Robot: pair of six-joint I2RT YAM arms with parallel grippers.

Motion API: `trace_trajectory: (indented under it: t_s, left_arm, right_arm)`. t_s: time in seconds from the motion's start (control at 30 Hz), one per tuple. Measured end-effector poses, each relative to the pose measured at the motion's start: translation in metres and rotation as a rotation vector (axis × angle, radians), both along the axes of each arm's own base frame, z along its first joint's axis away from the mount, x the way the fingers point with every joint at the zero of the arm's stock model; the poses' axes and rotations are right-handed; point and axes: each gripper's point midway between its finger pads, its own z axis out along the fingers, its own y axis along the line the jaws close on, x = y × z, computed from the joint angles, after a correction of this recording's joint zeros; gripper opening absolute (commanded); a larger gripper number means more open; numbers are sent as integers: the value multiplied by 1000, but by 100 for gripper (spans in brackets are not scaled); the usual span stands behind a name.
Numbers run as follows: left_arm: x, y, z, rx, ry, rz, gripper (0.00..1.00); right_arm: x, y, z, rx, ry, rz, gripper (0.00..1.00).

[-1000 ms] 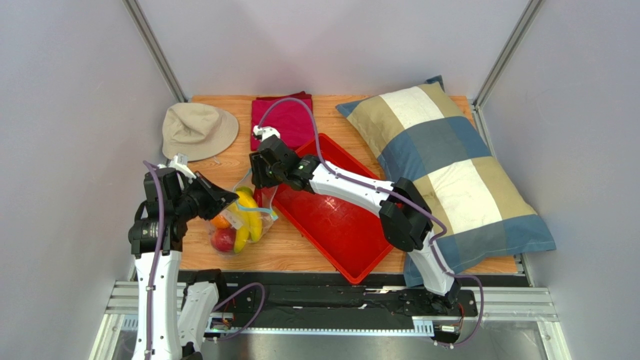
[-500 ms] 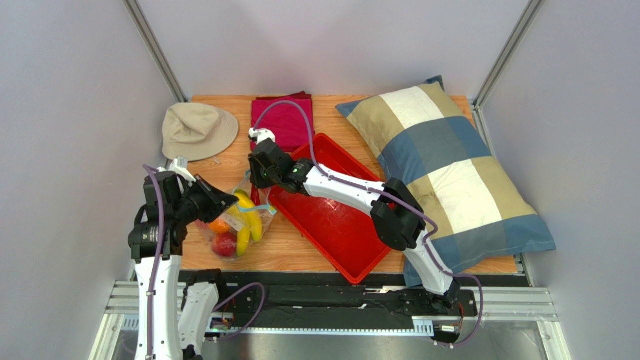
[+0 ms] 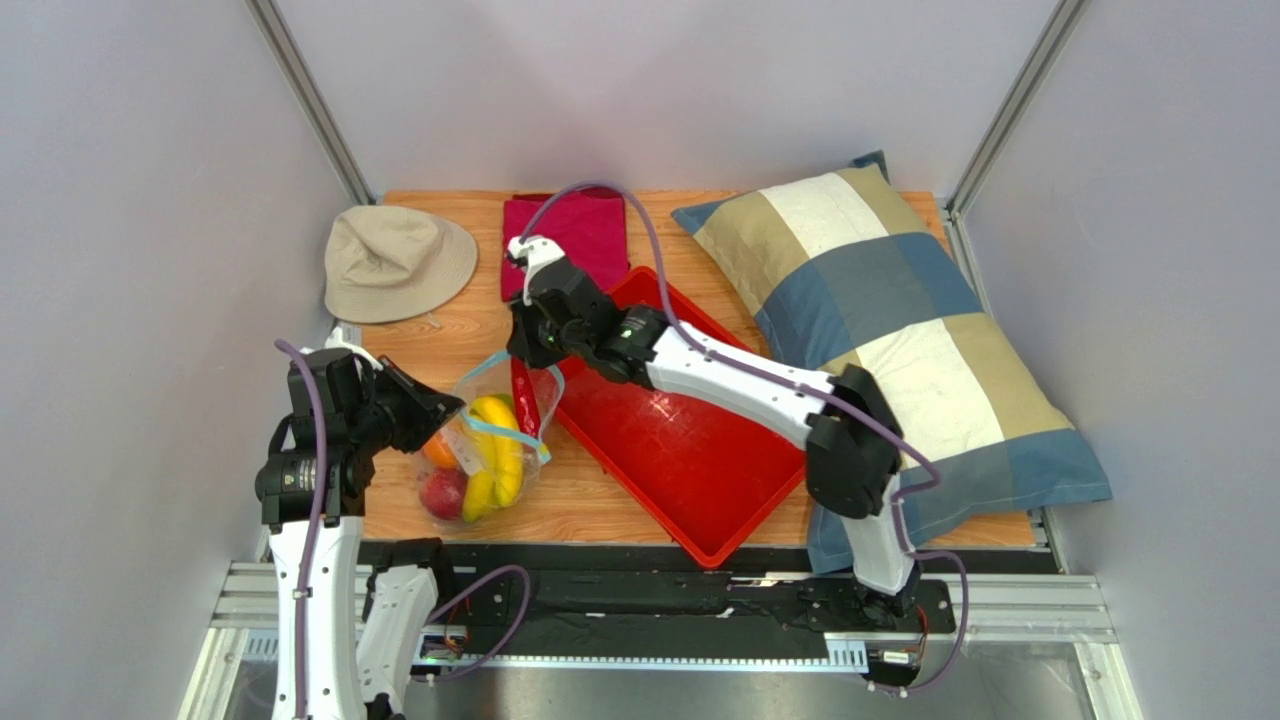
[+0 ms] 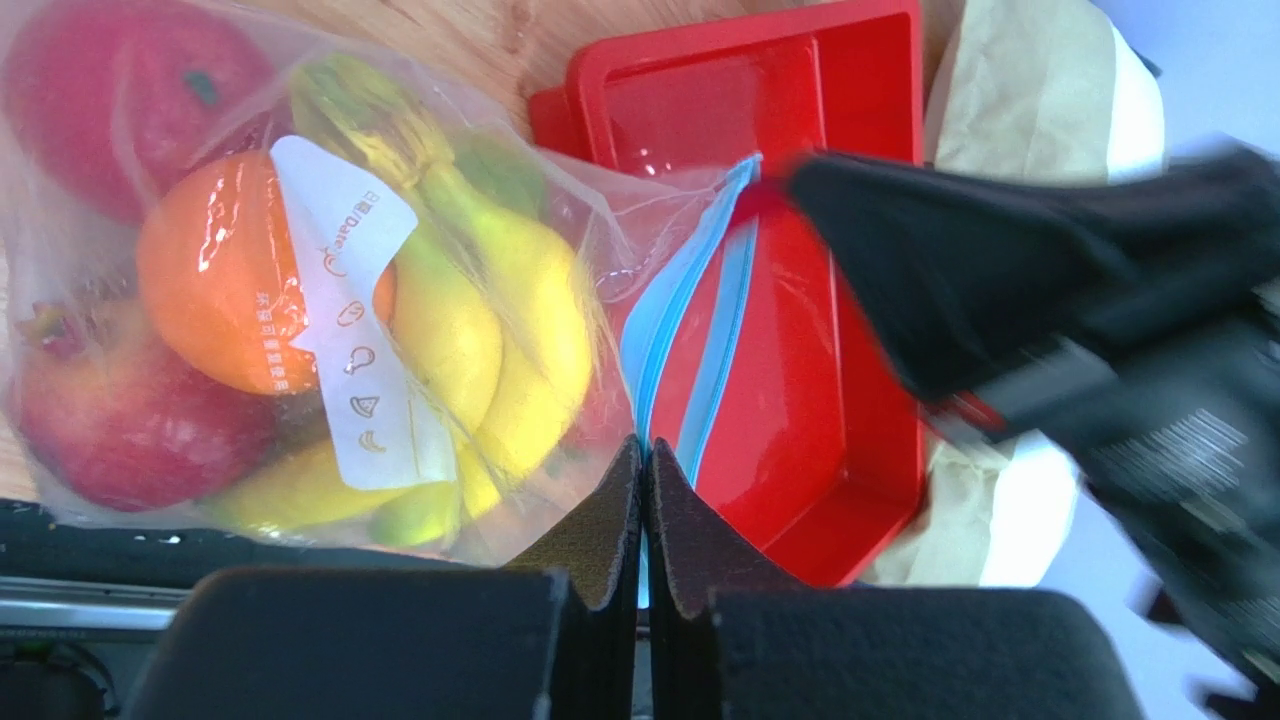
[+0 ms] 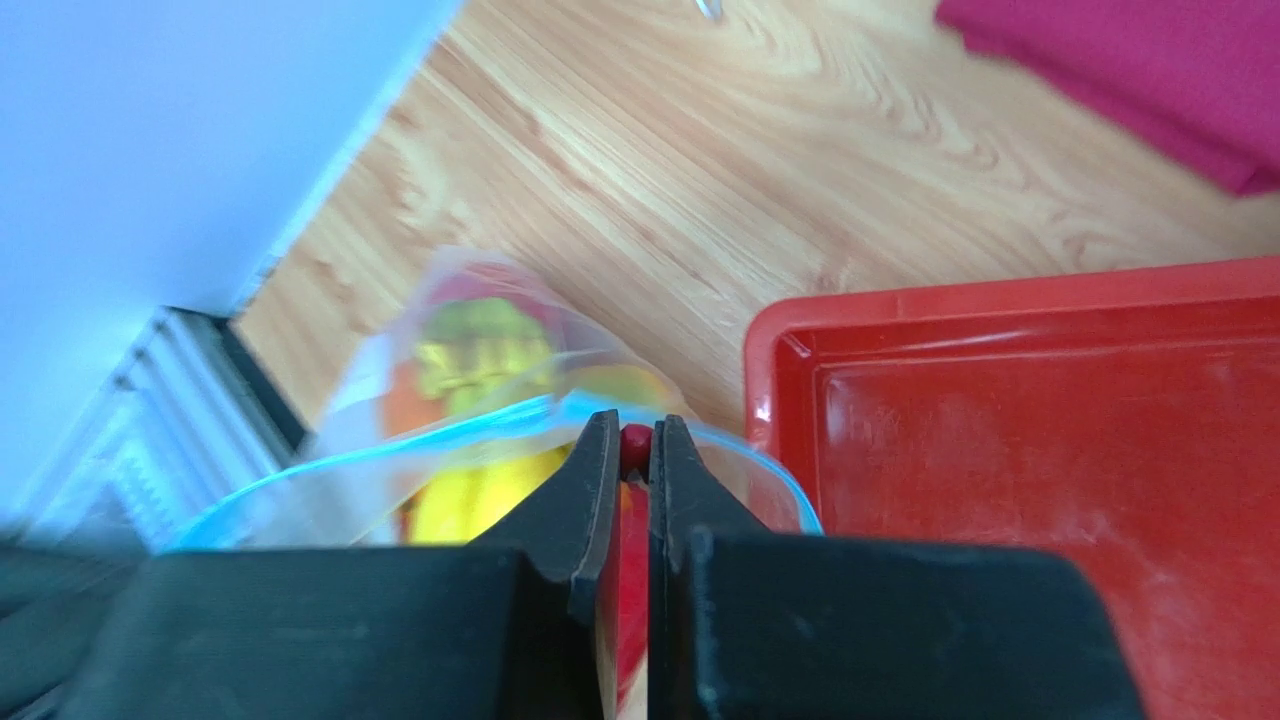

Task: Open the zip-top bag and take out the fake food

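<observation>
Two hands are engaged at the zip-top bag [image 3: 478,450], which lies on the bench [image 3: 579,507] near its front-left corner, just beside the red tray [image 3: 691,450], with its mouth parted. The left hand [image 4: 646,477] is clenched on the blue zip strip [image 4: 694,323] at one lip of the mouth. The right hand [image 5: 636,446] is clenched on the tip of the slim red chilli [image 3: 523,399], which is held upright at the mouth; whether its lower end is clear of the plastic cannot be told. The banana bunch [image 4: 504,338], the orange [image 4: 218,293] and an apple [image 4: 105,420] are contained in the bag. Several faults are judged possible. The chilli is smooth and is pinched at one end only, so it may pivot or slip out. If it snags the lip, the light bag may be dragged or lifted. If the thin strip is lost by the left hand, the mouth may collapse, and round fruit may be spilled toward the near edge. The bench is of pale wood grain and is enclosed by plain grey walls. A hat [image 3: 391,263] and a magenta cloth [image 3: 579,233] are laid at the rear, and a checked pillow [image 3: 902,345] at the right.
</observation>
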Motion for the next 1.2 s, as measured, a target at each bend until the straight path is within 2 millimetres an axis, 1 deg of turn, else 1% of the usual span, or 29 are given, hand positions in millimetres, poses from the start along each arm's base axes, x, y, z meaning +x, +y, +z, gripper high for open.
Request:
trace_trajectory:
  t_s: [0.07,0.13,0.2,0.27,0.33,0.4,0.47,0.53,0.6,0.63,0.7,0.73,0.8,0.83,0.87,0.9,0.97,1.0,1.07,1.13,1.2]
  left_arm:
    - [1,3,-2,11,8,18,0]
    - [2,5,-4,16,17,26,0]
    - [3,7,-6,20,28,32,0]
    - [3,7,-7,21,34,34,0]
    - [3,7,-7,21,35,34,0]
    - [2,7,-6,21,29,32,0]
    - [1,6,-6,20,26,30,0]
    - [0,5,-5,18,26,26,0]
    - [-1,4,-5,15,24,21,0]
    - [-1,4,-5,13,23,19,0]
    - [-2,2,-4,6,20,9,0]
    - [-2,1,-3,3,18,4,0]
    - [-3,-2,-2,-6,16,-9,0]
    - [-3,-3,-2,-11,15,-15,0]
    - [-4,-4,-1,-15,14,-21,0]
    - [-4,-5,-1,-20,14,-27,0]
    - [-5,-7,0,-23,11,-38,0]
    - [-5,-8,0,-24,10,-43,0]
    - [-6,-9,0,-27,8,-54,0]
    - [-7,-11,1,-27,8,-67,0]
    - [-8,-12,0,-28,9,-73,0]
  right_arm:
    - [-8,-10,34,39,-36,9,0]
    - [-11,-20,72,86,-89,12,0]
    - [-12,-33,104,121,-135,5,0]
    - [-7,-50,135,152,-181,-19,0]
    - [7,-75,154,154,-218,-65,0]
    - [24,-106,161,130,-243,-125,0]
    - [36,-137,152,82,-250,-181,0]
    - [47,-169,128,12,-227,-233,0]
    - [54,-197,88,-84,-170,-267,3]
    - [55,-205,68,-123,-143,-274,8]
    - [48,-221,21,-215,-66,-276,15]
    - [41,-229,-3,-263,-21,-268,23]
    - [27,-237,-42,-336,59,-247,32]
    - [22,-240,-57,-366,94,-239,45]
    - [17,-242,-68,-392,125,-230,53]
    - [15,-243,-76,-409,147,-225,67]
    - [12,-244,-84,-434,177,-219,70]
    - [11,-243,-85,-440,189,-216,73]
    - [11,-238,-77,-434,197,-203,73]
    - [12,-222,-56,-386,185,-170,73]
    - [10,-195,-27,-304,156,-110,68]
